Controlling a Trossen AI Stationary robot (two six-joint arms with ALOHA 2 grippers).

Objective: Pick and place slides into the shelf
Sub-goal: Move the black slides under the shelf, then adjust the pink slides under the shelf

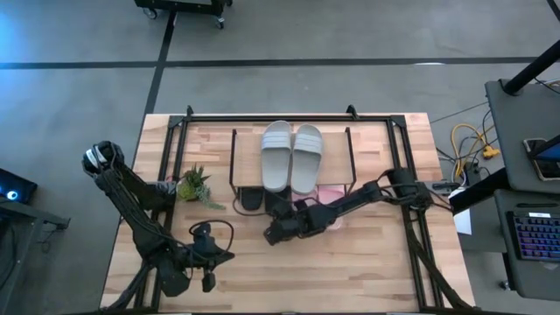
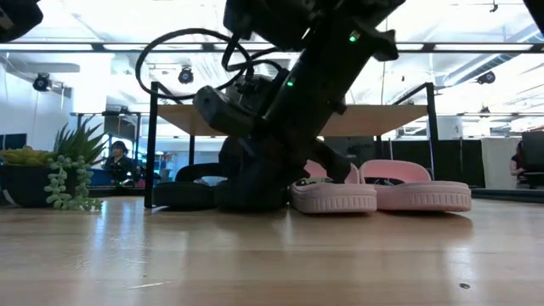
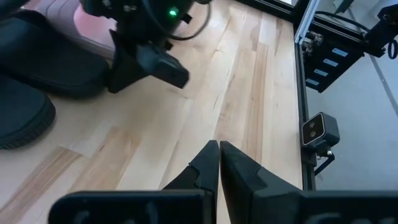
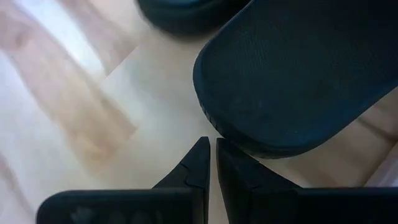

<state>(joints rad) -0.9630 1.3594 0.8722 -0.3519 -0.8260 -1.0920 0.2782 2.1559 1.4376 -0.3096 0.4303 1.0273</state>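
Observation:
Two pale grey-green slides (image 1: 291, 156) lie side by side on the shelf's (image 1: 234, 166) wooden top board. At the shelf's near side, two black slides (image 1: 251, 198) (image 4: 292, 74) and two pink slides (image 2: 374, 194) rest on the table on their soles. My right gripper (image 4: 212, 144) is shut, slanting down, with its tips at the rim of the nearer black slide's rounded end. My left gripper (image 3: 217, 149) is shut on nothing and hangs above the table near its front left. My right gripper comes slanting down from the middle of the table's right side, its shut fingertips (image 4: 202, 152) right at the rounded end rim (image 4: 214, 124) of a black slide that lies flat on the table. Whether the tips touch the rim I cannot tell.
A small potted plant (image 1: 194, 185) stands left of the shelf. A black metal frame (image 1: 411, 219) runs around the table edges. Bare wooden table (image 1: 350, 271) stretches along the near side between the two arms.

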